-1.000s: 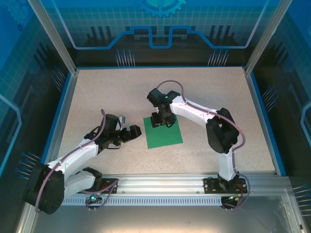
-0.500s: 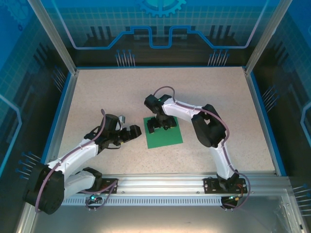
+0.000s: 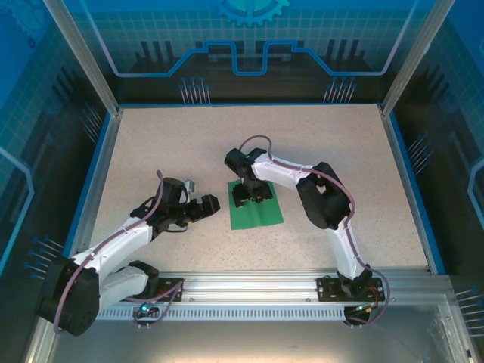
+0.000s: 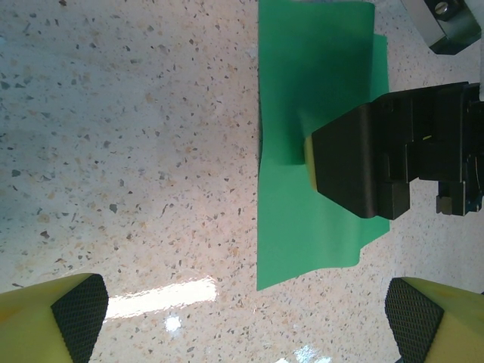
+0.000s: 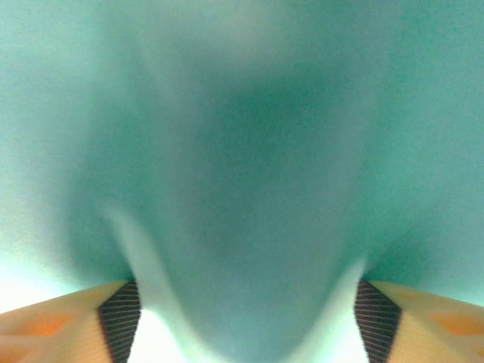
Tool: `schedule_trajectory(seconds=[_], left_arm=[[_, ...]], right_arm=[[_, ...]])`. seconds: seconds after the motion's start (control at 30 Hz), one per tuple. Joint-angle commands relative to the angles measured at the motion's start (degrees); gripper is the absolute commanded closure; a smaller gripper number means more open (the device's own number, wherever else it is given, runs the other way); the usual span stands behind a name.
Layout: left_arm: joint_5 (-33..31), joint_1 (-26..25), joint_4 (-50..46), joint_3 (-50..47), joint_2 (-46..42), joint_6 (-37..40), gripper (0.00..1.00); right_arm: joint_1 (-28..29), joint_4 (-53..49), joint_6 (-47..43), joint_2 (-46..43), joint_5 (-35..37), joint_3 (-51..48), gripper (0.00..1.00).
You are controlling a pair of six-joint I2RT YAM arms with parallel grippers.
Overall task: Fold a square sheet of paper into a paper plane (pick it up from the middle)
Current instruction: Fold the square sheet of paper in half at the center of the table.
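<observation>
I found the paper [image 3: 257, 215] lying about mid-tabletop [image 3: 166, 151], a little closer to the near edge than the far one, with its sides skewed slightly against the table's edges. The right gripper [image 3: 250, 198] was planted on the far half of the sheet, pointing straight down with the arm reaching in from the right side.

Through the right wrist camera I saw green paper close up and out of focus, humped into a ridge between the two pads [image 5: 121, 321]. The fingers stood fairly wide, one at each foot of that ridge, touching the sheet rather than clamping it flat. From the left wrist camera the sheet showed a buckle where the right gripper's black body pressed on it, and the rest lay flat on the speckled surface.

The left gripper [image 3: 212, 204] hung low just beside the paper's left edge, aimed at it, apart from it. Its fingers were spread as wide as they go and held nothing.
</observation>
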Motion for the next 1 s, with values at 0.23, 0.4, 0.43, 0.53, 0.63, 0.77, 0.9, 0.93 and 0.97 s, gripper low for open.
schedule_trajectory(seconds=[0.23, 0.4, 0.43, 0.53, 0.63, 0.77, 0.9, 0.93, 0.97], left_arm=[[0.05, -0.31, -1.69, 1.74, -1.25, 1.12, 0.02], [-0.06, -0.35, -1.55, 1.72, -1.02, 1.16, 0.02], [-0.02, -0.32, -1.46, 1.74, -1.03, 1.08, 0.01], [0.16, -0.35, -1.24, 1.96, -0.82, 0.99, 0.02], [0.39, -0.33, -1.32, 2.48, -0.58, 1.17, 0.02], [1.7, -0.3, -0.96, 3.32, -0.59, 0.75, 0.02], [2.96, -0.85, 0.84, 3.49, -0.47, -0.41, 0.02], [3.21, -1.12, 1.26, 3.65, -0.21, -0.63, 0.01], [3.47, -1.38, 1.6, 3.87, 0.18, -0.74, 0.02]], right_arm=[[-0.76, -0.52, 0.11, -7.72, -2.3, -1.83, 0.53], [-2.55, 3.46, 0.43, -13.04, -6.83, -5.88, 0.62], [-2.87, 3.82, 0.43, -13.63, -7.74, -6.41, 0.63], [-3.71, 5.74, 0.28, -15.81, -11.25, -8.14, 0.61], [-5.2, 11.39, 0.9, -19.63, -18.87, -11.88, 0.6], [-8.89, 20.86, 2.95, -25.3, -30.32, -19.54, 0.6], [-13.96, 28.73, 4.65, -28.37, -38.65, -28.27, 0.59], [-15.4, 30.03, 4.95, -28.79, -39.94, -30.31, 0.59], [-16.49, 31.03, 5.08, -29.14, -40.32, -32.48, 0.59]])
